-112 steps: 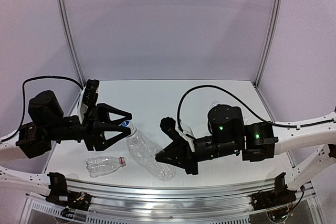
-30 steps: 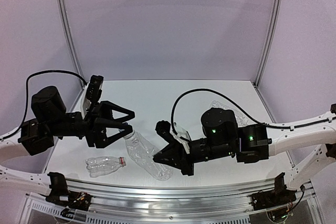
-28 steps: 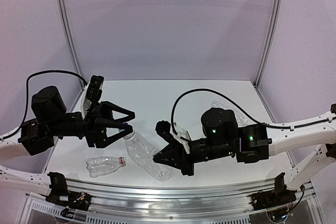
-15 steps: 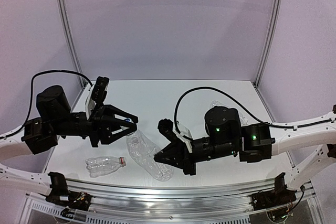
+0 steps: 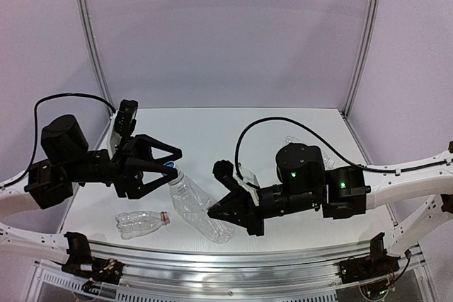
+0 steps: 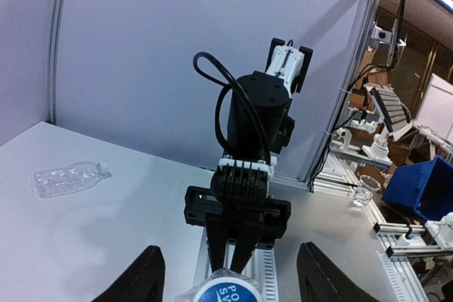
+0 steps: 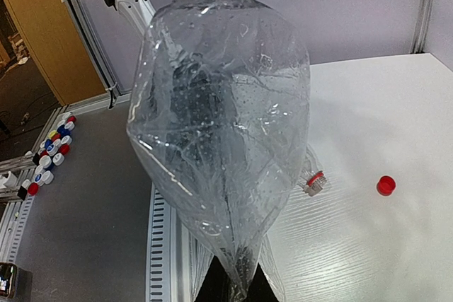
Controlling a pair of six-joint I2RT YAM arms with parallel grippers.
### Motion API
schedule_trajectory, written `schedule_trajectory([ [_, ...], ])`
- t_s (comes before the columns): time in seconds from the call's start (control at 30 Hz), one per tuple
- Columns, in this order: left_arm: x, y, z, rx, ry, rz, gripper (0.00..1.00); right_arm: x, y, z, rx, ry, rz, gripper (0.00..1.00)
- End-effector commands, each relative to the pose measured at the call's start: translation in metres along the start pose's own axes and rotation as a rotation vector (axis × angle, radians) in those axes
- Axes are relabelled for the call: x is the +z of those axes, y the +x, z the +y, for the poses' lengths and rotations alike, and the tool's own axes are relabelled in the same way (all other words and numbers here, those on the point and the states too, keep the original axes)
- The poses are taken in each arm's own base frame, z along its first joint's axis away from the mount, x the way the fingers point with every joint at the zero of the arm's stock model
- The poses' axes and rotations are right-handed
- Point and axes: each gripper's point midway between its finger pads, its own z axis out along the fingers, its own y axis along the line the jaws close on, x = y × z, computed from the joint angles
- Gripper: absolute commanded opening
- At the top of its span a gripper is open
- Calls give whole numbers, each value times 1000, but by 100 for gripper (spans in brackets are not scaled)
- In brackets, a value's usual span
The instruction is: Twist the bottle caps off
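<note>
Clear bottle [image 7: 219, 139] clamped at its base by right tool [image 5: 211, 211] as anchor; left tool [image 5: 174, 165] spread open astride blue-white cap [image 6: 228, 292].

I record the bottle [image 7: 219, 125] as thin clear plastic, glossy, heavily creased and dented. Small bottle [image 5: 141, 222]: clear plastic, ribbed. Red cap [image 7: 386, 185]: smooth plastic with a slight sheen. Cap [image 6: 228, 292]: smooth top with blue print. Table [image 7: 368, 245]: white, matt, with a fine linear grain. I note the arms [image 5: 64, 145] as matt black and the rail [image 5: 233, 258] as bright grooved metal.
</note>
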Motion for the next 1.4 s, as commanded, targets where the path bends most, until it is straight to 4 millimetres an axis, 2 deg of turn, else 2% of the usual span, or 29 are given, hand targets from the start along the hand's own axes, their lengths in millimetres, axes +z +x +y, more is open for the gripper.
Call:
schedule_trajectory([
  [0.0, -3, -6, -1, 15, -5, -23, 56, 1, 1, 0, -6, -5, 3, 0],
  [0.1, -2, -5, -1, 15, -1, -20, 43, 1, 1, 1, -6, -7, 4, 0],
  [0.27, 3, -2, 0, 11, 7, -5, 31, -2, -1, 2, -5, -15, -4, 0],
  [0.37, 4, -2, 1, 9, 3, -5, 16, -1, -1, 3, -4, -15, -3, 0],
  [0.53, 3, -4, 6, -8, -31, -14, 13, -2, -1, -3, 0, 22, -6, 0],
  [0.6, 4, -5, 14, -31, -93, -14, 12, -4, -5, -18, 12, 109, -17, 0],
  [0.73, -3, -7, 69, -117, -456, -125, 10, -15, -4, -74, 47, 457, -27, 0],
  [0.8, -9, -1, 90, -188, -581, -193, 9, -20, 1, -93, 52, 576, -13, 0],
  [0.93, 1, 17, 110, -265, -675, -209, 9, -21, 8, -109, 44, 685, 27, 0],
  [1.07, 9, 27, 115, -319, -686, -222, 9, -17, 11, -112, 28, 712, 53, 0],
  [1.13, 10, 30, 116, -334, -689, -221, 10, -14, 12, -111, 24, 705, 59, 0],
  [1.2, 8, 31, 116, -336, -692, -222, 16, -14, 13, -111, 24, 702, 61, 0],
  [1.23, 7, 31, 116, -333, -696, -224, 22, -14, 13, -111, 24, 699, 60, 0],
  [1.37, 1, 26, 109, -285, -665, -217, 64, -14, 14, -109, 27, 689, 63, 0],
])
